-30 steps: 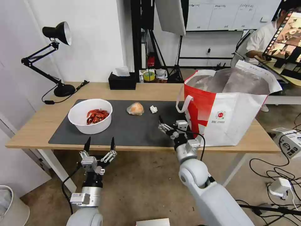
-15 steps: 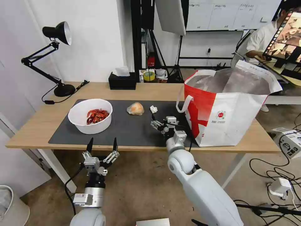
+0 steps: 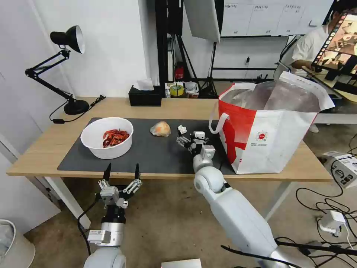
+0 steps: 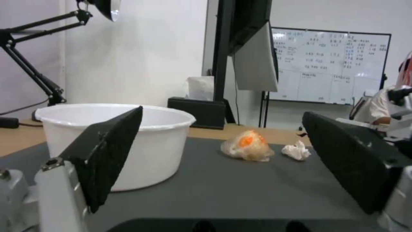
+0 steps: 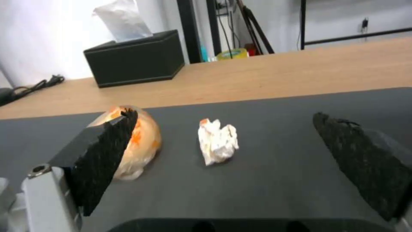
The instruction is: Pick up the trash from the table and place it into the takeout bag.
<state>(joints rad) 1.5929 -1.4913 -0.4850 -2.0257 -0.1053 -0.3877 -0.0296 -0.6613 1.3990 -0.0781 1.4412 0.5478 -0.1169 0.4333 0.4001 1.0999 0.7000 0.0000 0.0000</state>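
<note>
On the dark mat (image 3: 148, 154) of the table (image 3: 178, 107) stand a white bowl (image 3: 107, 137) of red shells, a wrapped orange lump (image 3: 160, 128) and a small white tissue wad (image 3: 182, 129). My right gripper (image 3: 188, 138) hovers open low over the mat, just short of the tissue wad (image 5: 217, 144), which lies ahead between its fingers, with the orange lump (image 5: 141, 141) beside it. The takeout bag (image 3: 275, 130) stands open on the table's right end. My left gripper (image 3: 122, 170) is held open just in front of the table's front edge, above the table top, facing the bowl (image 4: 116, 141).
A black tissue box (image 3: 145, 96) and a black desk lamp (image 3: 68, 41) sit along the table's back edge. The bag's white loop handle (image 3: 217, 124) hangs close to my right arm. Cables and power boxes (image 3: 334, 219) lie on the floor at the right.
My right arm has reached forward and left over the mat, bringing its open gripper up to the tissue wad. The left gripper has barely moved.
</note>
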